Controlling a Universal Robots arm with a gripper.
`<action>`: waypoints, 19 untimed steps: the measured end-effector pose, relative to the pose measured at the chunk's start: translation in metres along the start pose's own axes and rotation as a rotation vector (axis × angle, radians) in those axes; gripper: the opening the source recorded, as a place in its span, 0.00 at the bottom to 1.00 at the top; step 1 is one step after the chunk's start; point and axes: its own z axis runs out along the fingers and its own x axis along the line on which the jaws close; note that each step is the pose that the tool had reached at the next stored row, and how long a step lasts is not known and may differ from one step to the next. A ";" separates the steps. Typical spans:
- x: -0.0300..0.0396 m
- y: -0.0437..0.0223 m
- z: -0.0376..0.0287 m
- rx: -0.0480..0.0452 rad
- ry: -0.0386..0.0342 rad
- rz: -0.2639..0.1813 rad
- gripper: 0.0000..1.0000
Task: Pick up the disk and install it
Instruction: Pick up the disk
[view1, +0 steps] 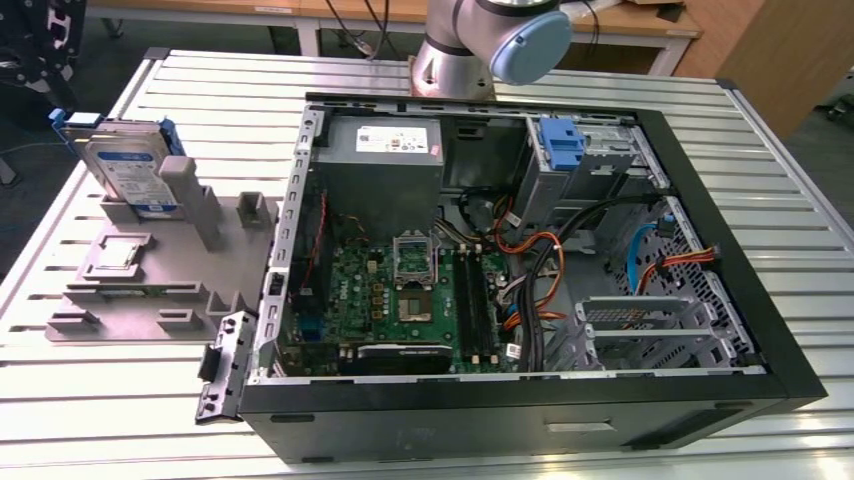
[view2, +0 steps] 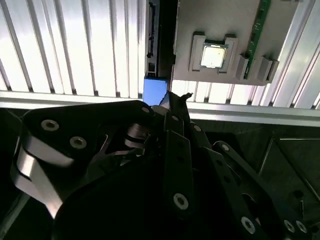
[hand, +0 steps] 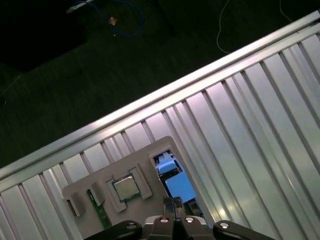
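At exterior view's left, grey fixture (view1: 174, 272) holds disk (view1: 130, 170) on edge, long axis upright; we log end effector (hand: 172, 202) clenched, empty, above its blue rail (hand: 176, 185), apart.

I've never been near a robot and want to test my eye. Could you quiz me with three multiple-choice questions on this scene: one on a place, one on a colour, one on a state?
1. Where is the disk relative to the computer case?
A. Outside it, standing on edge in the grey holder at the exterior view's left
B. Mounted inside it
C. Lying flat on top of it

2. What colour are the disk's side rails?
A. Red
B. Blue
C. Yellow

3. What state is the computer case in?
A. Closed by a side panel
B. Wrapped in plastic
C. Open, with the motherboard showing

Answers:
1 A: the exterior view shows it on edge in the holder, apart from the case.
2 B: blue plastic runs along the drive's edges.
3 C: the green board lies in plain sight.
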 end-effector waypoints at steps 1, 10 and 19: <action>0.0000 -0.0001 0.0008 -0.0005 0.0008 -0.018 0.10; 0.0002 -0.0001 0.0049 -0.0034 0.0046 -0.129 0.10; 0.0002 -0.0002 0.0051 -0.0039 0.0060 -0.166 0.10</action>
